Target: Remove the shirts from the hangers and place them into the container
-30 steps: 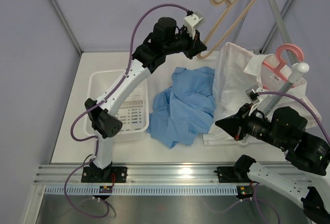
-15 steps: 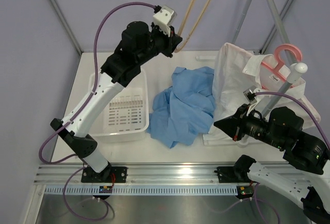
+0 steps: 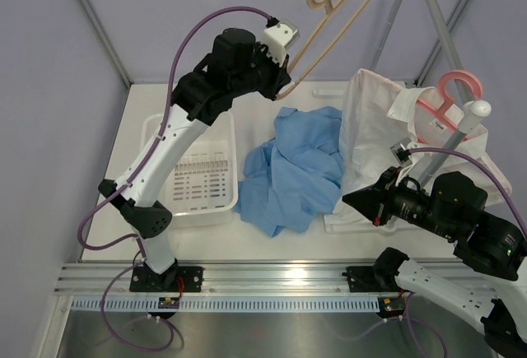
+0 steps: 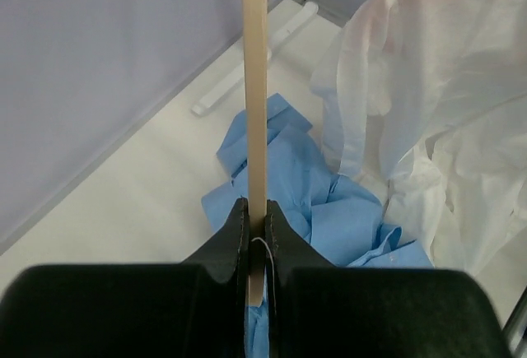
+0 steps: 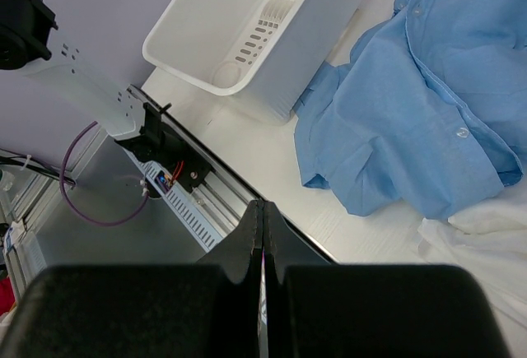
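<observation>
Tagger: Container [image 3: 191,208] far left on the counter [image 3: 272,247], white tub, rows of slots showing in its floor.
Checker: Left tool?
Tagger: Left tool [image 3: 286,85] is up in the air past the tub's far right corner, pinched nearly shut on the tan hanger [image 3: 346,4]. In the wrist view both fingers [image 4: 235,230] press flat on the hanger's bar, which runs straight up out of them.
Checker: Shirt on it?
Tagger: Hanger is bare, lifted high, hook jutting out to the left. The light blue shirt [image 3: 296,169] lies crumpled on the counter just right of the tub. Its near left edge reaches the tub's corner; I can't tell if they touch.
Checker: Next right?
Tagger: The white shirt [image 3: 370,127] hangs on the pink hanger [image 3: 451,95], with its lower part slumped on the counter against the blue one's right side. The pink hook shows above the collar, beside the knob of the white pole [image 3: 478,109].
Checker: Right tool?
Tagger: Right tool [image 3: 347,197] sits low at the white shirt's near edge, tip pointing left. Its fingers are fully closed together, and the wrist view shows nothing between them.
</observation>
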Available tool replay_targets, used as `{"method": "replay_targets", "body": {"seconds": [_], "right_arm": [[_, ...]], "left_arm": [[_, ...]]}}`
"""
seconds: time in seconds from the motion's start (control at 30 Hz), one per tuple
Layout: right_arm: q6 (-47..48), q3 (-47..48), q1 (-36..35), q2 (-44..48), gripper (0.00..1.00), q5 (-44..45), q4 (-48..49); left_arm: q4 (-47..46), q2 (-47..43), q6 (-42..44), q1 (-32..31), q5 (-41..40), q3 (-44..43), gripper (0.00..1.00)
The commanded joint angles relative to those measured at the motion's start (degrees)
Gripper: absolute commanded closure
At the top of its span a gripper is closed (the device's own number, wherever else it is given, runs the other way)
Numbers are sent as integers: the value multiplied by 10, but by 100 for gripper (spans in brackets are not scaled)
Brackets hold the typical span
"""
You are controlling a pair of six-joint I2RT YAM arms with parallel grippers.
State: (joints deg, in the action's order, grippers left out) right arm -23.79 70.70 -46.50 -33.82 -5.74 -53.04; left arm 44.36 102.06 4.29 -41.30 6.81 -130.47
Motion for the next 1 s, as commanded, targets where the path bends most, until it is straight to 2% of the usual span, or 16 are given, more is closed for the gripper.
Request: {"method": "replay_targets", "body": {"seconds": [0.0,0.13,0.23,0.43,0.57,0.73,0.97], "right_arm": [[0,11,-6,-5,100,-16,10],[-1,10,-6,-6,100,-19,11],[-1,11,-6,-5,100,-19,10],[-5,13,-6,-4,100,-20,10],[-6,9,-6,-5,100,-20,11],[-8,6,-6,-2,100,-20,14],[-10,-5,-6,2,100,-7,24]], "left_arm": [[20,-12,17,-1,-5,2,100],[41,-12,12,-1,-44,-9,100],[52,-2,19,-2,3,-22,100],[129,67,51,-14,56,-107,100],[108,71,60,-19,106,-95,100],[104,99,74,-29,121,-123,100],[17,125,81,-55,125,-121,100]]}}
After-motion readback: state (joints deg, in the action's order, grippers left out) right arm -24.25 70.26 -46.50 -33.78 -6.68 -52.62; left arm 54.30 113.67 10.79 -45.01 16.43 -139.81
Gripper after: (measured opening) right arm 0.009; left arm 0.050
